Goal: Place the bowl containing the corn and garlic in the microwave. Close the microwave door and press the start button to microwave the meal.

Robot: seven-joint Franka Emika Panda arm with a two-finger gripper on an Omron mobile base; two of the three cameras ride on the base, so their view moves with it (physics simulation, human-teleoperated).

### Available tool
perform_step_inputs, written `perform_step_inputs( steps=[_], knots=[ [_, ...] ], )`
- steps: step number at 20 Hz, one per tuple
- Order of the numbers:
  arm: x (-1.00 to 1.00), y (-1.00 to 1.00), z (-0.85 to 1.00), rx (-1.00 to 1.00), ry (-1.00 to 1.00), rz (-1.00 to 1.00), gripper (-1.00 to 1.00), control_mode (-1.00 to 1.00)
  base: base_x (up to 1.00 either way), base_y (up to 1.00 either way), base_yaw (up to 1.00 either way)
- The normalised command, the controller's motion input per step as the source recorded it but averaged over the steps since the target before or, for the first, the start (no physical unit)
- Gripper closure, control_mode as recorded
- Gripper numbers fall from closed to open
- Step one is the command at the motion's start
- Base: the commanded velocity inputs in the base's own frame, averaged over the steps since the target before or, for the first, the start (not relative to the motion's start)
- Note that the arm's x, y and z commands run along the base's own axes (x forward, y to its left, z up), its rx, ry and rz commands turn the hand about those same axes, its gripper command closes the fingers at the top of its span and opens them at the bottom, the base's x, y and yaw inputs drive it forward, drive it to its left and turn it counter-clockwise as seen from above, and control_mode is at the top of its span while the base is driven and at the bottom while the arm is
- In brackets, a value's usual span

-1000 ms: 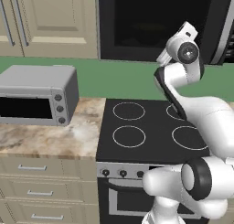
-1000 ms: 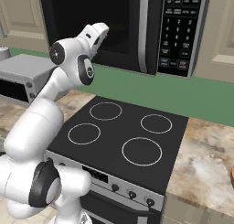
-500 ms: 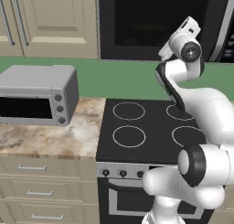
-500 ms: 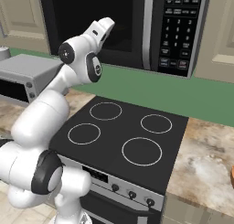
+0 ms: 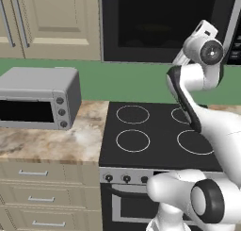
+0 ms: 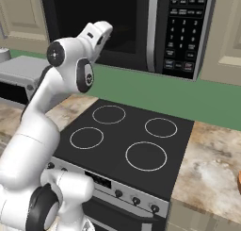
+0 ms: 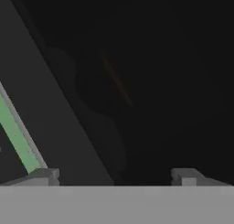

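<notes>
Nearest: black four-ring stove [image 5: 160,131] set into a marbled tabletop [image 5: 52,140], with a knob strip along its front edge. Cream drawers [image 5: 42,197] sit below the tabletop's front edge.

Left part of the tabletop, toward its back edge: small grey toaster oven [image 5: 40,97] with knobs on its right side. Green wall strip [image 6: 188,93] runs behind the tabletop's back edge.

White arm [image 5: 197,107] rises over the stove and reaches up to the microwave [image 6: 155,32] mounted above the back of the stove, between cream cabinets [image 5: 52,22]. Black keypad strip [image 6: 185,32] on its right side.

Gripper [image 7: 116,175]: two fingertips [image 7: 43,176] stand far apart in the hand view, jaws released, nothing between them. Hand points at the dark microwave window.

Microwave door [image 5: 164,22]: dark panel lies flat across the cavity front in both base views, appears closed. Behind the glass, a faint round shape, the bowl [image 5: 153,29], is dimly visible inside; in the hand view a dim slanted streak [image 7: 116,81] shows through the window, too dark to identify. Corn and garlic cannot be made out.
</notes>
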Motion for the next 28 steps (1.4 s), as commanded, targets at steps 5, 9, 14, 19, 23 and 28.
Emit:
perform_step_inputs(
  steps=[5, 9, 14, 19, 23, 28],
  knots=[
    [-1.0, -0.38, 0.23, -0.06, 0.17, 0.1, -1.0, -1.0, 0.0, 0.0, 0.0],
    [-1.0, -0.65, 0.0, -0.08, 0.04, 0.12, -1.0, -1.0, 0.0, 0.0, 0.0],
    [-0.88, -0.65, -0.03, 0.0, 0.0, 0.06, -1.0, -1.0, 0.0, 0.0, 0.0],
    [-0.43, -0.24, 0.0, 0.0, 0.0, 0.05, 1.0, -1.0, 0.0, 0.0, 0.0],
    [-0.39, -0.15, 0.0, -0.01, 0.0, 0.06, 1.0, -1.0, 0.0, 0.0, 0.0],
    [-0.34, -0.18, -0.21, -0.03, -0.01, 0.06, 1.0, -1.0, 0.0, 0.0, 0.0]
  ],
)
